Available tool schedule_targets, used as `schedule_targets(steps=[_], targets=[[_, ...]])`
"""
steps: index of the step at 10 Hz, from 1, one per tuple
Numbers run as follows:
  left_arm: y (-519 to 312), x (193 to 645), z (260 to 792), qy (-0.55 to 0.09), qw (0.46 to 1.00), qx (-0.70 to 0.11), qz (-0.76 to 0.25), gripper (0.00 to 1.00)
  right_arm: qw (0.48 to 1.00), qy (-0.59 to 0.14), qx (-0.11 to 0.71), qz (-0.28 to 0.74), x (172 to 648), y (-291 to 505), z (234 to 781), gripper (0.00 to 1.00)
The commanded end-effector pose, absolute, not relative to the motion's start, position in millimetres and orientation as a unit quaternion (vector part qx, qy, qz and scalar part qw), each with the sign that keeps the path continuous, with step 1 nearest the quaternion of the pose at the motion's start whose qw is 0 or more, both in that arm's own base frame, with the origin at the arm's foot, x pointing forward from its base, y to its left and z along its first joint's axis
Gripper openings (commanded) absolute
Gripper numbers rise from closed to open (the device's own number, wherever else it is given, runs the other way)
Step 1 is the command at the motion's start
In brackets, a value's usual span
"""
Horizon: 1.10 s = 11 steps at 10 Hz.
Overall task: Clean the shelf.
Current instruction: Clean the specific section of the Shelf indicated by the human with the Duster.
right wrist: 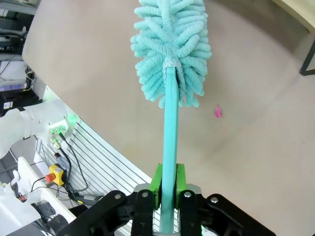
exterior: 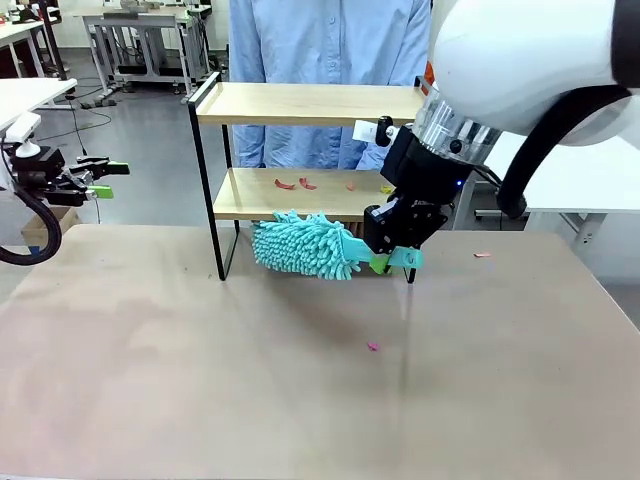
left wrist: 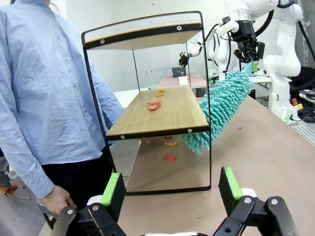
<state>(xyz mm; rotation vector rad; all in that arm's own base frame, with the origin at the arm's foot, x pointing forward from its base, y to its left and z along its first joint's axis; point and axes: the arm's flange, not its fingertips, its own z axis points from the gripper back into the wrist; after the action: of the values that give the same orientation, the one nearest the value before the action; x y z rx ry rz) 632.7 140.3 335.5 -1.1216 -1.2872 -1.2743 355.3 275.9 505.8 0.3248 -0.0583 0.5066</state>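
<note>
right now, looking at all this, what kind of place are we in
Probably a robotics lab or workshop. Bare work tables on metal frames stand behind the person, cables and a red stop button sit beside the table, and the right end effector holds a teal duster.

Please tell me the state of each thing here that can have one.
shelf: upright on the table, not yet clean.
red scraps: lying on the lower board.
duster: held by its handle, fluffy head at the lower board's front edge.
right hand: shut on the duster handle.
left hand: open, holding nothing, away from the shelf.
pink scrap: lying on the table.
</note>
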Motion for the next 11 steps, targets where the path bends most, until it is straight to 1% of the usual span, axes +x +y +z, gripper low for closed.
schedule_targets(steps=[1,2,3,4,5,8,9,10,11], targets=[[140.4,631.5,337.3,-0.527,0.484,-0.459,-0.527,1.00,0.952,-0.034,0.159,0.259,352.2,268.5,506.6,0.13],[140.4,631.5,337.3,-0.527,0.484,-0.459,-0.527,1.00,0.955,-0.029,0.160,0.249,355.3,275.9,505.8,0.13],[140.4,631.5,337.3,-0.527,0.484,-0.459,-0.527,1.00,0.968,-0.040,0.140,0.204,364.8,308.9,496.0,0.13],[140.4,631.5,337.3,-0.527,0.484,-0.459,-0.527,1.00,0.976,-0.057,0.135,0.160,370.6,339.3,485.5,0.13],[140.4,631.5,337.3,-0.527,0.484,-0.459,-0.527,1.00,0.978,-0.085,0.129,0.142,371.8,369.3,477.1,0.13],[140.4,631.5,337.3,-0.527,0.484,-0.459,-0.527,1.00,0.978,-0.154,0.108,0.095,385.7,433.7,439.4,0.13],[140.4,631.5,337.3,-0.527,0.484,-0.459,-0.527,1.00,0.976,-0.174,0.092,0.089,391.9,448.9,426.3,0.13],[140.4,631.5,337.3,-0.527,0.484,-0.459,-0.527,1.00,0.975,-0.199,0.057,0.083,397.0,463.9,413.2,0.13],[140.4,631.5,337.3,-0.527,0.484,-0.459,-0.527,1.00,0.973,-0.210,0.046,0.085,400.9,471.8,405.4,0.13]])
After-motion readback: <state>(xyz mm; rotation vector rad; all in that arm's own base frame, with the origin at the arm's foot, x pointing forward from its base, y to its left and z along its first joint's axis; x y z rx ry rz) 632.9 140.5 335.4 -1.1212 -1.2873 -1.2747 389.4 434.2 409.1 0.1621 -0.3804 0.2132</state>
